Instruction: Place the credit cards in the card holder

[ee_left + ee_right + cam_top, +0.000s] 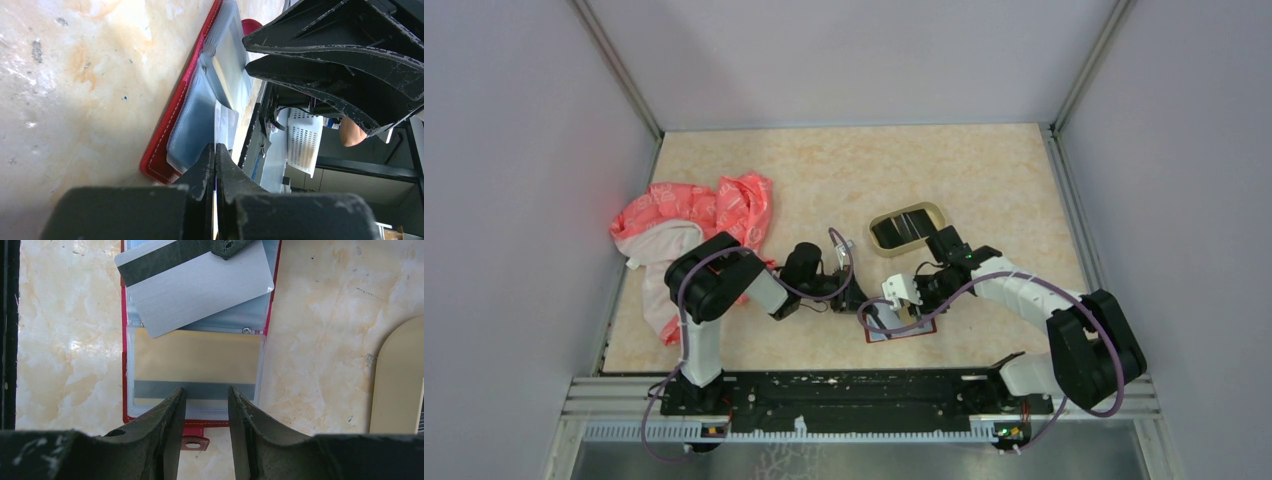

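The red card holder [124, 390] lies open on the table, its clear sleeves up and its snap tab [194, 442] toward the right wrist camera. A gold-tan credit card [195, 357] sits inside the near sleeve. A grey card [200, 287] with a dark stripe lies tilted over the far half, and my left gripper [215, 146] is shut on its far edge. My right gripper [205, 389] stands open just above the holder's near end, with nothing between its fingers. From above, both grippers meet over the holder [921, 328].
An oval tan tray [879, 240] with dark striped cards [904, 228] stands just behind the right gripper; its rim [397, 380] shows to the right of the holder. A pink cloth [704, 215] lies at the back left. Walls close in the table.
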Robot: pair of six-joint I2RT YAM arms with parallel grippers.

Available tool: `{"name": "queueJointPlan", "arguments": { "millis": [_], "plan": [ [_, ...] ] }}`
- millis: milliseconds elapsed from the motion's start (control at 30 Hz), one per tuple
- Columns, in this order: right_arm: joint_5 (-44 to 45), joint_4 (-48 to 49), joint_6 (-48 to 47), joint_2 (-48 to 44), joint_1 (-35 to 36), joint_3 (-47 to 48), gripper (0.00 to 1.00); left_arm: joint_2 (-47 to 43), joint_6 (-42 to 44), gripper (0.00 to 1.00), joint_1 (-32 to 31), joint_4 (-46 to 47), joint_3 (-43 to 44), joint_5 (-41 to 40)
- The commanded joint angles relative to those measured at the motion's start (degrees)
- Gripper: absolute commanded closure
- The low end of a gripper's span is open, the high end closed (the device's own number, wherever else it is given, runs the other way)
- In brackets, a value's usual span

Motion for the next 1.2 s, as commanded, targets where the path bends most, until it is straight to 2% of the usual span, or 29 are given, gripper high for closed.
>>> {"name": "queueJointPlan", "arguments": {
  "millis": [0,700,1167],
  "plan": [
    [0.3,-1.8,-1.2,-0.4,0.2,0.6,0.63,-2.0,2.1,1.0,-0.3,-2.8,0.7,-0.6],
    [0.0,-2.1,-1.3,-0.4,0.2,0.7,0.63,-4.4,4.6,1.0,-0.1,-7.2,2.0,-1.3],
    [0.0,-2.4,-1.5,-0.3,0.2,0.7,0.63,-6.6,3.7,1.0,1.6,-4.7,1.1,-0.9]
  ]
}}
